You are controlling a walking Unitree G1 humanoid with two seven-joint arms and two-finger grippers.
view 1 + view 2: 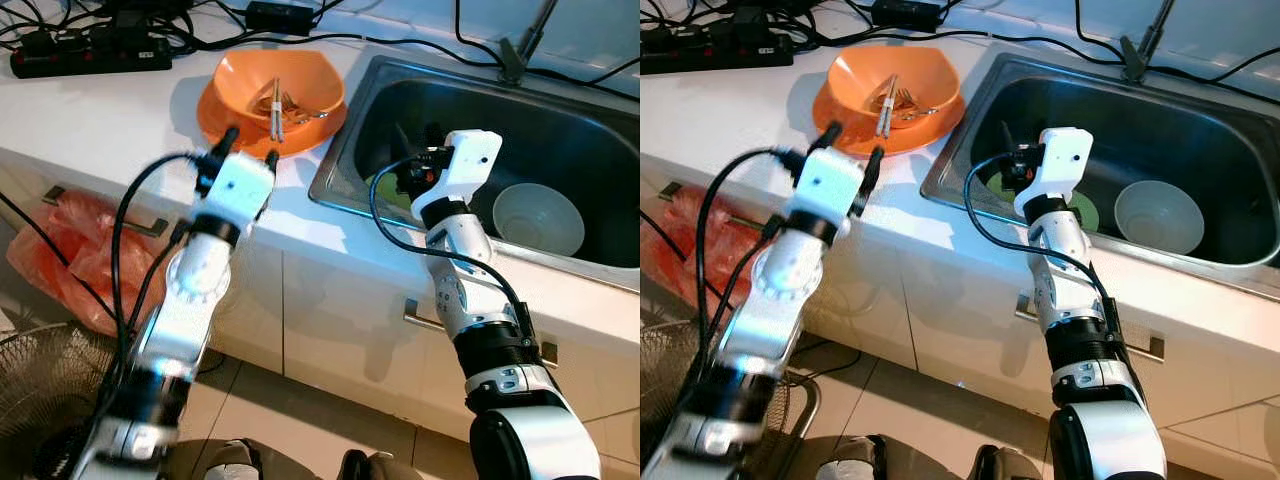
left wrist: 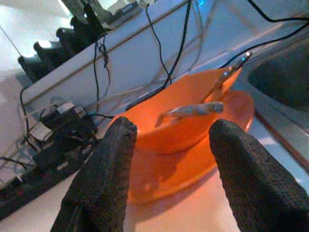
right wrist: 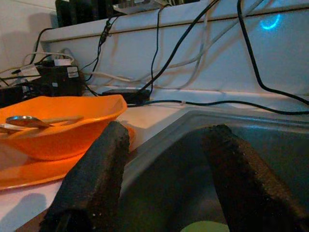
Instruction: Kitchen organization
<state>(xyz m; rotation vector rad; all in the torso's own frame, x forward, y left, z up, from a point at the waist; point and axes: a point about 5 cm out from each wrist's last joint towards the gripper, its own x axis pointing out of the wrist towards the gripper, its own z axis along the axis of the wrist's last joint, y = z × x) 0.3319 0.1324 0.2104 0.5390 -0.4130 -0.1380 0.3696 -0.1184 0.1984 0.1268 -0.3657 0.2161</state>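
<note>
Reaching over the front edge of the white countertop, the left gripper has its two black fingers spread apart with nothing between them, its tips just short of the round orange plastic plate. On that plate sits one orange plastic bowl, and in the bowl lie a few metal utensils, among them a spoon and a fork; their exact number cannot be told. The right gripper hangs over the near left corner of the stainless steel sink, its fingers likewise apart and holding nothing. Inside the sink there is one white round bowl, standing upright toward the right, and one green flat plate, partly hidden behind the right arm. Along the back of the counter lie one black power strip, one black adapter block and several black cables. Below the counter, an orange plastic bag hangs by the white cabinet fronts.
</note>
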